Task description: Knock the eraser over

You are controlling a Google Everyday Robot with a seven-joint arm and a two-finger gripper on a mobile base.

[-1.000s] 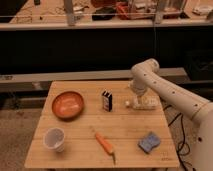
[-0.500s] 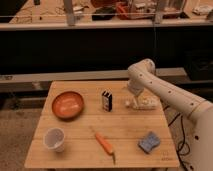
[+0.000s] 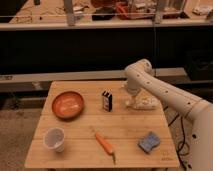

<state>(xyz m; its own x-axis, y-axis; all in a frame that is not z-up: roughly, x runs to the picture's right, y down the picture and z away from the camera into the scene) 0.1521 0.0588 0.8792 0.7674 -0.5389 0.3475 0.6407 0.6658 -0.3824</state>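
The eraser (image 3: pixel 106 100) is a small black block with a pale stripe. It stands upright near the middle back of the wooden table (image 3: pixel 75 150). My gripper (image 3: pixel 129 100) hangs from the white arm just right of the eraser, a short gap away, low over the table. It sits at the left end of a white oblong object (image 3: pixel 143 103).
An orange bowl (image 3: pixel 67 105) sits at the left. A white cup (image 3: pixel 54 139) stands at the front left. A carrot (image 3: pixel 105 143) lies at the front middle. A blue sponge (image 3: pixel 149 142) lies at the front right. A dark shelf unit rises behind the table.
The arm has moved slightly left, bringing the gripper a little closer to the eraser. The eraser still stands upright.
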